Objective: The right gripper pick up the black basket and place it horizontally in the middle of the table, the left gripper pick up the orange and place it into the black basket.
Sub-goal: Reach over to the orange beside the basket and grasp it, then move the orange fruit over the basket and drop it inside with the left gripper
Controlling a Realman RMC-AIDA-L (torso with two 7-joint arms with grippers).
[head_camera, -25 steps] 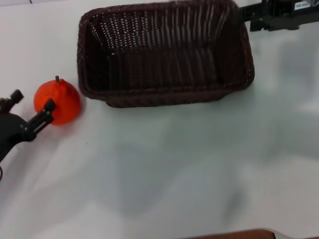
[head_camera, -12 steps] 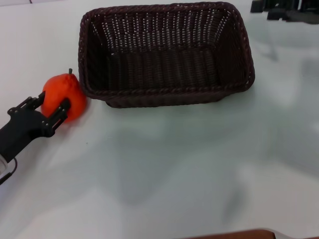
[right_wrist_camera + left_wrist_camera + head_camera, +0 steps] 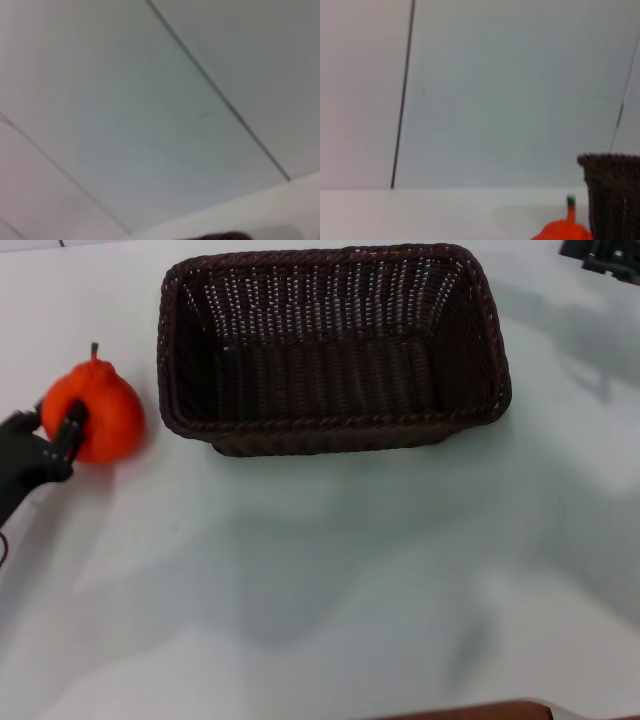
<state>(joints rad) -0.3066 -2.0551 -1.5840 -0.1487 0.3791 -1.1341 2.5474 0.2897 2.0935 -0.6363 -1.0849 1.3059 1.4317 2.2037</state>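
Now my left claw (image 3: 62, 435) is clamped on the orange (image 3: 97, 415) at the left edge of the worktop (image 3: 330, 580). My black fingers (image 3: 72, 430) press against the fruit's near side, and the fruit sits between them with its short dark stem pointing up. The orange is well to the left of the basket (image 3: 330, 345), with a strip of bare worktop between the two; whether it rests on the surface or hangs just above it I cannot tell.

The basket lies with its long side across my view, at the far middle of the worktop, open side up, dark woven walls sloping down to a flat bottom with nothing in it.

From my left wrist I see the top of the orange (image 3: 562, 231) with its stem, and just beside it one corner of the basket (image 3: 612, 195), pale wall behind.

My right claw (image 3: 603, 255) is only a dark sliver at the far right corner, apart from the basket; I cannot tell how its fingers stand. My right wrist shows pale wall panels, a strip of worktop and a bit of the basket's dark rim.
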